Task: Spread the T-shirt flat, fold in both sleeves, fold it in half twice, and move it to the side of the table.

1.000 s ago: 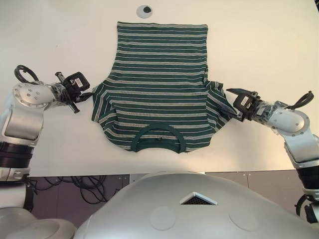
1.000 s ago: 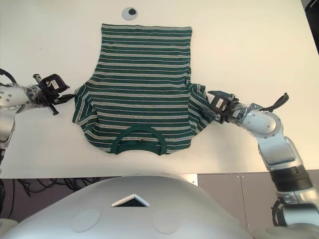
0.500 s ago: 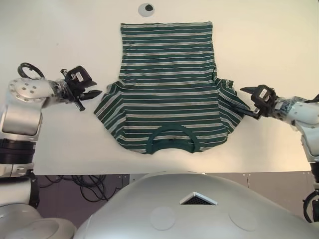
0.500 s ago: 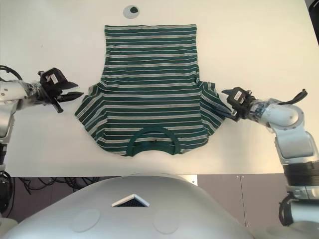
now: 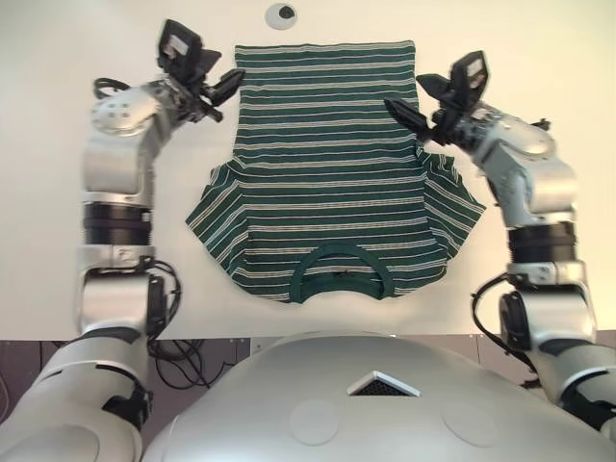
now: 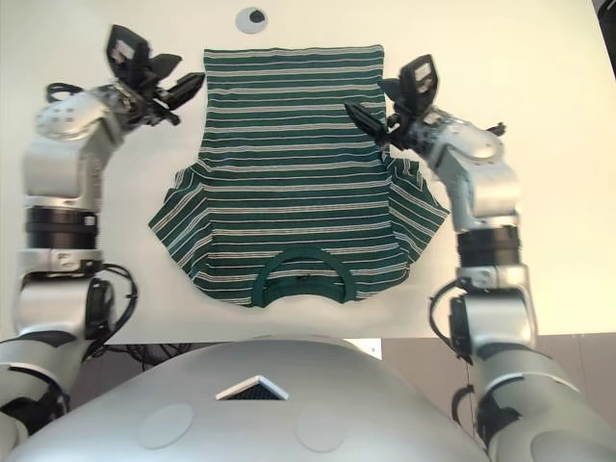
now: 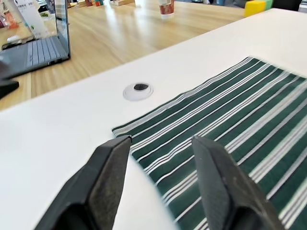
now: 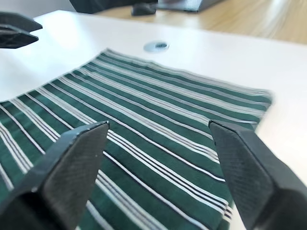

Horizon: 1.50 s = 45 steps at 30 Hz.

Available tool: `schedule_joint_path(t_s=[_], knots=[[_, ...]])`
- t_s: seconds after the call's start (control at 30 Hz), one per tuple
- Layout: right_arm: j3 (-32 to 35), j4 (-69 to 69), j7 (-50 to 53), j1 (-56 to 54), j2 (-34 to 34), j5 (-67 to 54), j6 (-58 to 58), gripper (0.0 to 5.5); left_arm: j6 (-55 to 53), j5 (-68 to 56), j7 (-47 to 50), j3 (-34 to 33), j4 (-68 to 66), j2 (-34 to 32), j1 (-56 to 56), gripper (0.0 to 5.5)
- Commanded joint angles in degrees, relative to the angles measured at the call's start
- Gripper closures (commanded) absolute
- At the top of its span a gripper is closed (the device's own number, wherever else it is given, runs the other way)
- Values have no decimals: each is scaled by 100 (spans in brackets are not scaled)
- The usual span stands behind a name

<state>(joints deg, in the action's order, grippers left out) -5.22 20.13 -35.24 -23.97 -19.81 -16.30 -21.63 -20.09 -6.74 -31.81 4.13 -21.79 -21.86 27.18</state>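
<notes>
T-shirt [image 5: 332, 183] lies flat, face up, mid-worktop [image 5: 539, 58]; collar nearest the robot, hem at the far edge just short of a round grommet [image 5: 281, 14]; both sleeves spread out, the right one rumpled. Left gripper [image 5: 226, 96] sits beside the hem's far-left corner; fingers [image 7: 112, 163] spread, holding nothing. Right gripper [image 5: 409, 101] is over the shirt's right edge, above the sleeve; fingers [image 8: 76, 153] spread wide, holding nothing. Neither touches the cloth.

Green striped T-shirt [image 5: 332, 183], flat, sleeves unfolded
</notes>
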Motion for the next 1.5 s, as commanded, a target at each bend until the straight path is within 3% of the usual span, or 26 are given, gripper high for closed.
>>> schedule_joint_path(t_s=[0.03,0.2,0.5,0.67,0.77,0.83,0.97,1.03,1.13,1.27,1.5], knots=[[-199,996,-128,-390,245,392,398,170,480,521,266,463,-856,429,275,321],[-457,2174,-206,-759,415,874,513,170,656,1005,409,835,-1857,733,582,321],[-625,5036,1032,-2352,1043,1891,1947,170,1551,1810,1293,1032,-5047,1011,2226,321],[15,4984,917,-2585,904,1506,2475,170,1957,1349,1087,426,-5072,1169,2558,321],[536,3993,734,-2276,677,1096,2924,170,2471,873,1196,-104,-4267,1053,2398,321],[863,2443,643,-1577,510,709,2708,170,2415,468,1210,-480,-2892,975,1910,321],[1510,-1906,927,863,56,-246,680,170,755,-67,1409,-1047,1993,641,-476,321],[2079,-3232,1160,2150,-19,-243,154,170,128,-276,1329,-1386,3481,455,-1569,321],[2755,-4107,1402,3373,139,-231,-228,170,-39,-236,1263,-1649,4370,385,-2475,321],[3032,-4527,1309,4032,182,-657,-880,170,-315,-273,1502,-1771,4921,563,-2860,321],[2803,-4745,1339,4693,163,-976,-1986,170,-957,-444,1754,-1713,5495,645,-3079,321]])
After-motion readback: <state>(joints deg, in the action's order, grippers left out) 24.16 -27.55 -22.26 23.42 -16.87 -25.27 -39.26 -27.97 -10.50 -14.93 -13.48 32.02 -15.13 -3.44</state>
